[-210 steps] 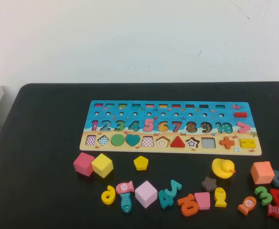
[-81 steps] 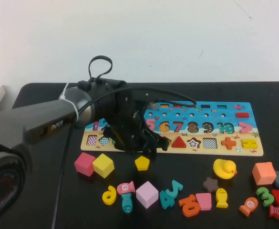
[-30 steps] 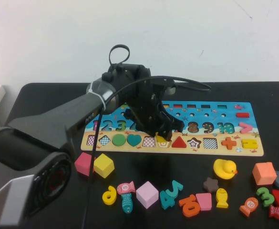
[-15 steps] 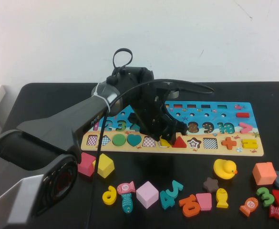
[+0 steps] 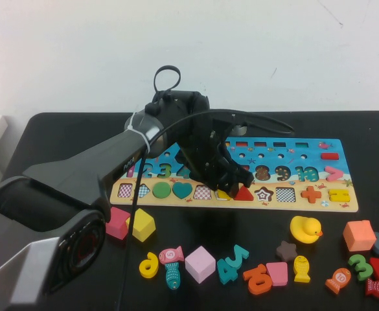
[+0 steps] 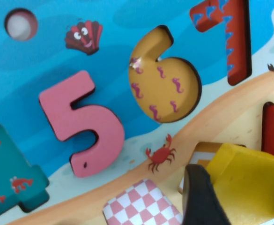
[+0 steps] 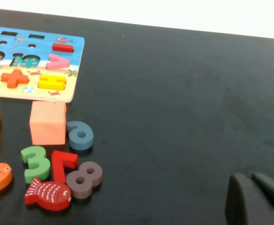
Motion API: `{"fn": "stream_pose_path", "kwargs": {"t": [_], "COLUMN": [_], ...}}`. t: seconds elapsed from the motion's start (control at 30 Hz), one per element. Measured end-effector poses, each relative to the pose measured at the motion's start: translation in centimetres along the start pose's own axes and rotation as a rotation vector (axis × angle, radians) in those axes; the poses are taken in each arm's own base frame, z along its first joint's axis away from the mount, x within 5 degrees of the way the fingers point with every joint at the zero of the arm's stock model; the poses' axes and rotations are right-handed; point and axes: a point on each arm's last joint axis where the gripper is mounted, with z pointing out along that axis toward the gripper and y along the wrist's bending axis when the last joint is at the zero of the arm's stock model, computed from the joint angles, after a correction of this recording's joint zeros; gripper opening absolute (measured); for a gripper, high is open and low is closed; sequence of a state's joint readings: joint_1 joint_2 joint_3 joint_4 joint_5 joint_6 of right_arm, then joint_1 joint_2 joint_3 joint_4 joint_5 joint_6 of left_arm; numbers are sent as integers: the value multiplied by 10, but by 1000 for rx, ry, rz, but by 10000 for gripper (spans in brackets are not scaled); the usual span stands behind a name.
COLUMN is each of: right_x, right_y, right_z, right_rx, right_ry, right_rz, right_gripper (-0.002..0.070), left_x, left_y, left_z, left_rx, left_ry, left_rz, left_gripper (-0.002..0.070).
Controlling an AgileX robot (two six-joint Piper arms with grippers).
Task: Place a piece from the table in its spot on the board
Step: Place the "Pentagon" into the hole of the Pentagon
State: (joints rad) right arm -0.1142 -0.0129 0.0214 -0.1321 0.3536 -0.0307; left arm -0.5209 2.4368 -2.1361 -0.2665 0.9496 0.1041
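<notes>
The left gripper (image 5: 225,188) is down over the board's (image 5: 306,159) sandy strip, pinching the pentagon (image 5: 223,193) right at its recess, between the checkered square (image 5: 203,192) and the red triangle (image 5: 243,193). In the left wrist view, the pentagon (image 6: 249,187) looks tilted, one edge up off the recess rim, with a dark fingertip (image 6: 200,197) pressed on its side. Can't tell if it's seated. Pretty tight spot: the triangle sits just beside at 3 o'clock, the pink 5 (image 6: 83,124) and the empty 6 slot (image 6: 167,79) are close by at 12.

The right gripper (image 7: 254,199) is parked off at the tabletop's (image 7: 183,93) right end, fingers pressed together, with loads of bare black surface around it.

Loose stuff is all at 6 o'clock of the board: yellow cube (image 5: 142,224) and pink cube (image 5: 115,222) near the arm, the duck (image 5: 304,228) and orange cube (image 5: 357,234) further right. There's barely a gap between the board's front edge and that clutter.
</notes>
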Motion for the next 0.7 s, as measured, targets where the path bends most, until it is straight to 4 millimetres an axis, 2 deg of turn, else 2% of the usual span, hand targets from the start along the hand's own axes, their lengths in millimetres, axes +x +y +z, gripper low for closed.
{"fn": "stream_pose_path", "kwargs": {"t": [0.7], "right_x": [0], "right_y": [0], "right_z": [0], "right_rx": [0], "right_ry": [0], "right_rz": [0], "right_gripper": [18], "left_x": [1], "left_y": [2], "left_z": [7], "left_rx": [-1], "left_ry": [5], "left_rz": [-22], "left_gripper": [319]}}
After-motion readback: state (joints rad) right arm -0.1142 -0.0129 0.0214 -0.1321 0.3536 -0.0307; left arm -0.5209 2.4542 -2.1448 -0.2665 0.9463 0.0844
